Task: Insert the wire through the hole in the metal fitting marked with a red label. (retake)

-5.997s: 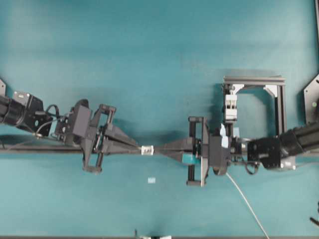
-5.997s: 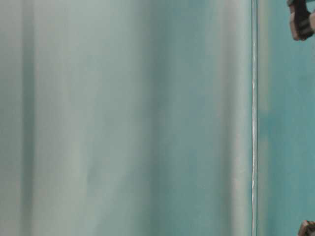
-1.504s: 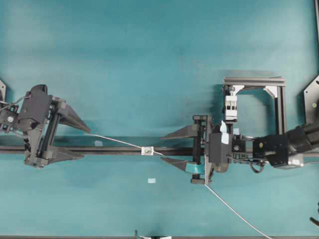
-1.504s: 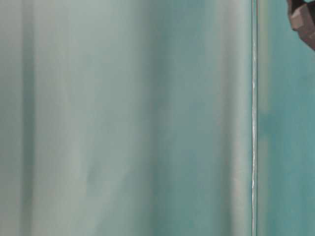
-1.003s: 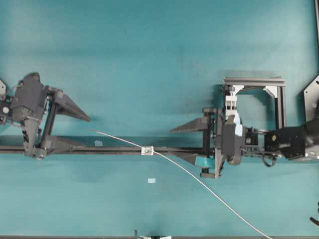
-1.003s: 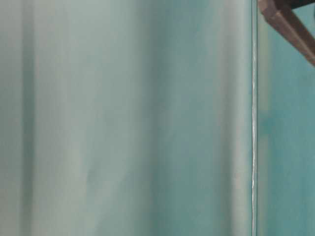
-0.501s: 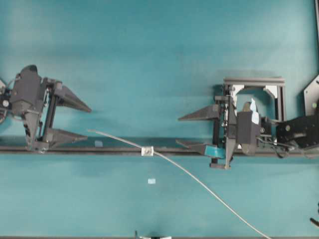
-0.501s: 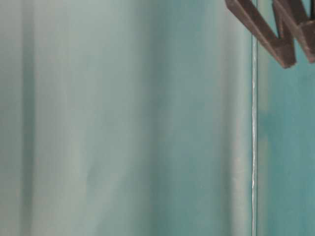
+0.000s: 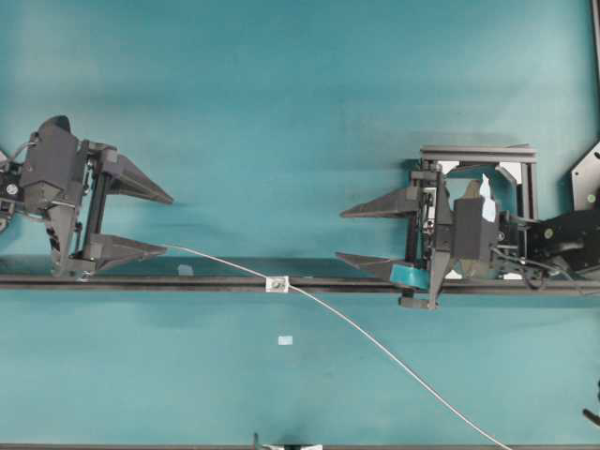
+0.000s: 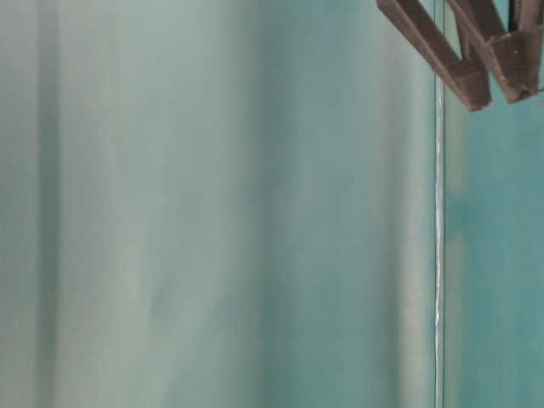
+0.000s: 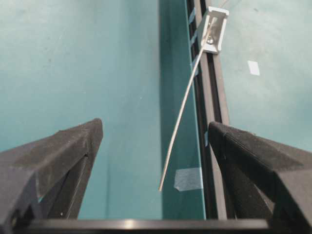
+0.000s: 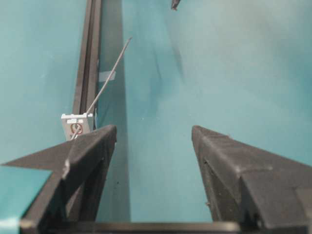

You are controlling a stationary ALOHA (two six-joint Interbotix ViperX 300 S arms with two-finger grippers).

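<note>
Both pincers, left pincer (image 9: 159, 223) and right pincer (image 9: 345, 233), gape released and apart from the wire (image 9: 356, 329), which already runs through the metal fitting (image 9: 277, 283) on the bench rail, so threading looks done.

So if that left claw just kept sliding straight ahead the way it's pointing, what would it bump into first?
Probably the wire: its free tip lies just ahead, between the left gripper's open fingers. Farther along sits the metal fitting on the black rail. Height is hard to judge.
</note>
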